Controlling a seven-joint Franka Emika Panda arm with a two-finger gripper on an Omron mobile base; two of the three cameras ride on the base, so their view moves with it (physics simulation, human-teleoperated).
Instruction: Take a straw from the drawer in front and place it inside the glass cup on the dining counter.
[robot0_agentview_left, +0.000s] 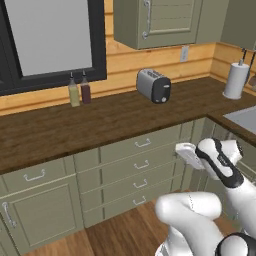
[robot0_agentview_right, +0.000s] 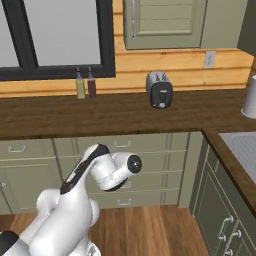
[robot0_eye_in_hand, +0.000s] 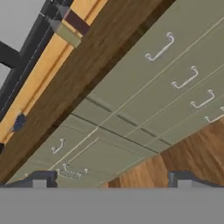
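The drawer (robot0_agentview_left: 131, 145) is the top one of a sage-green stack under the dark wood worktop, and it is pushed in. Its silver bar handle (robot0_eye_in_hand: 159, 48) lies toward the upper right of the hand view; the same drawer (robot0_agentview_right: 100, 145) faces me in the right base view. The straw is hidden. The glass cup and the dining counter are out of view. My gripper (robot0_eye_in_hand: 111, 181) is open, its dark fingertips (robot0_eye_in_hand: 40, 179) wide apart with nothing between them. The white hand (robot0_agentview_left: 185, 153) hovers a short way in front of the drawer fronts, touching none.
A toaster (robot0_agentview_left: 154, 85), two bottles (robot0_agentview_left: 79, 90) and a paper towel roll (robot0_agentview_left: 236, 80) stand on the worktop (robot0_agentview_left: 75, 125). A sink (robot0_agentview_left: 245, 117) lies at the right. Three shut drawers sit below the top one; a cabinet door (robot0_agentview_left: 42, 212) is at left. Wood floor (robot0_agentview_left: 125, 230) lies below.
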